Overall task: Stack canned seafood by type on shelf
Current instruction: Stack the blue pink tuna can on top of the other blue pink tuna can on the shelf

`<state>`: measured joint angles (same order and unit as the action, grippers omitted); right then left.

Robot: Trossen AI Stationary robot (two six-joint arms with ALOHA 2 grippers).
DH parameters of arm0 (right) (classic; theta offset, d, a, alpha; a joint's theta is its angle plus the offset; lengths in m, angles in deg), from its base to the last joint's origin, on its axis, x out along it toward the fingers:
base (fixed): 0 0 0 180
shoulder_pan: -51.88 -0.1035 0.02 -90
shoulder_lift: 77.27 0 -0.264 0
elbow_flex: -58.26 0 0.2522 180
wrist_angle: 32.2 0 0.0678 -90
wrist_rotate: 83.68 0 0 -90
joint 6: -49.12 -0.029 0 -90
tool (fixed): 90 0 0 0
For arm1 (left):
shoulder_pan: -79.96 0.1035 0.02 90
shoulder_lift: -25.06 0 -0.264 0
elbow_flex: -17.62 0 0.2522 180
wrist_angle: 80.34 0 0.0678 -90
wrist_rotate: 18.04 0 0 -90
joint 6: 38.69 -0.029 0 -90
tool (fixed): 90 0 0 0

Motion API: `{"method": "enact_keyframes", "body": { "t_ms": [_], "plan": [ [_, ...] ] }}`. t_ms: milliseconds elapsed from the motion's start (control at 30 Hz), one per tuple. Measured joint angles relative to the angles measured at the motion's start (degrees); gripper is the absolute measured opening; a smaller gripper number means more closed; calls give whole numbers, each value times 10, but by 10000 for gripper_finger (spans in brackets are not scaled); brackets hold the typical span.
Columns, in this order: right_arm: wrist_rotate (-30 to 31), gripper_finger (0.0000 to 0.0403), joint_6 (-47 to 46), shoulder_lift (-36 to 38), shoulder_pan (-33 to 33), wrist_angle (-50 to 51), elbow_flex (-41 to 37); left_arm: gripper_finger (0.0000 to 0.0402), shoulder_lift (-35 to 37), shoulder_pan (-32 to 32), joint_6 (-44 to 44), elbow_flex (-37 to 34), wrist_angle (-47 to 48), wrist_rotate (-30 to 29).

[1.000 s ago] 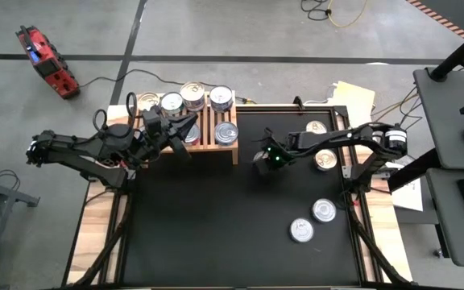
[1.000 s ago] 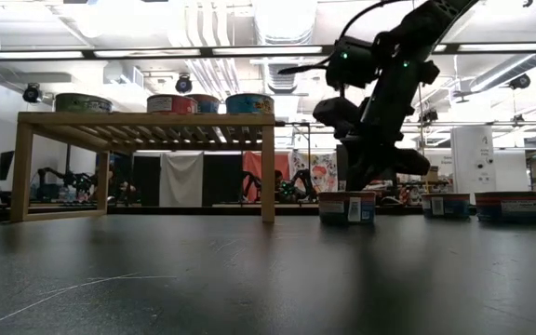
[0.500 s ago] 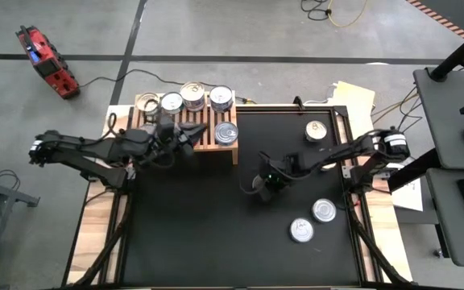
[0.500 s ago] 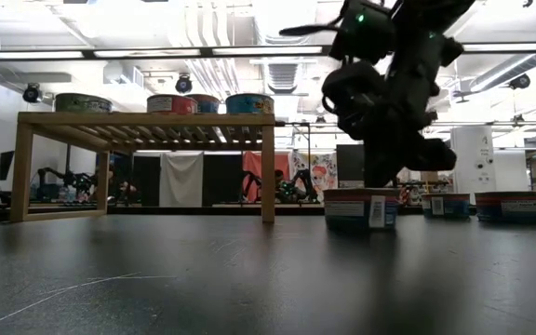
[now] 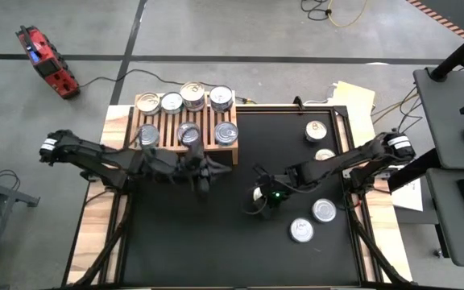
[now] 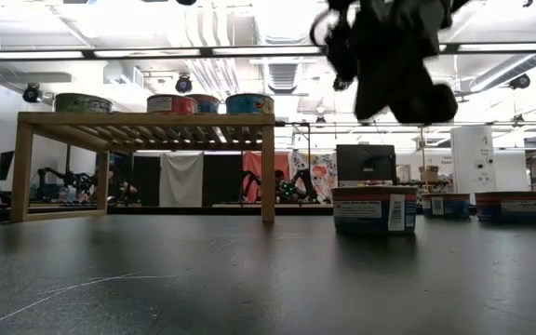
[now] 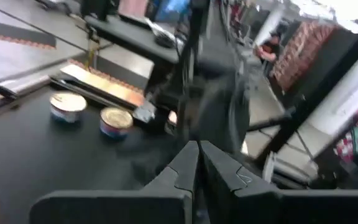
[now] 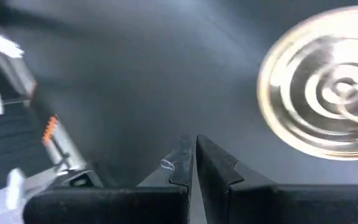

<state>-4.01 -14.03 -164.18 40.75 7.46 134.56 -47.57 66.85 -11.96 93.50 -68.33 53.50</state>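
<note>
Both clenched empty: right end effector (image 5: 258,196) hovers mid-bench by a loose seafood tin (image 8: 325,93), left end effector (image 5: 204,184) just off the shelf (image 5: 185,129). I'd open wide first, then drop squarely over that tin.

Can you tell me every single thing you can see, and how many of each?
shelf: one, light wood, far left part of the mat.
cans on the shelf: about seven, silver and gold lids, in two rows.
cans on the mat: four in plain view, silver or gold lids, right side; one more stands under the right arm.
mat: one, black, covering the table.
red device: one, on the floor, far left.
papers: a few, pale yellow, beyond the table's right corner.
left gripper: one, dark, shut, empty, in front of the shelf.
right gripper: one, dark, shut, empty, mid-mat beside a can.
</note>
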Motion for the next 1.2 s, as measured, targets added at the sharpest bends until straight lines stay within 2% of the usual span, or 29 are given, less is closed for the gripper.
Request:
{"method": "enact_keyframes", "body": {
  "t_ms": [133, 300, 433, 500, 600, 700, 833, 933, 1067, 1200],
  "plan": [
    [40, 12, 0, 28, -10, 72, 29, 0, -24, -32, 17, 0, 23, -24],
    [126, 12, 1, 78, -14, 200, 42, 0, -61, -61, 82, 1, 110, -93],
    [207, 12, -10, 102, -7, 284, 19, 0, -107, -62, 175, 1, 195, -90],
    [229, 12, -27, 105, 6, 294, -5, 0, -133, -63, 218, 1, 219, -76],
    [231, 12, -52, 99, 20, 276, -47, 0, -172, -63, 246, 1, 223, -40],
    [228, 12, -77, 88, 20, 203, -86, 0, -207, -63, 257, 1, 212, -15],
    [242, 12, -93, 72, 21, 106, -120, 0, -241, -64, 268, 1, 183, -15],
    [269, 12, -99, 55, 21, 80, -133, 0, -257, -64, 264, 1, 157, -15],
    [276, 12, -118, 32, 20, 79, -137, 0, -266, -63, 239, 1, 109, 7],
    [242, 12, -80, 8, 19, 19, -135, 0, -267, -62, 181, 1, 47, 32]
  ]
}}
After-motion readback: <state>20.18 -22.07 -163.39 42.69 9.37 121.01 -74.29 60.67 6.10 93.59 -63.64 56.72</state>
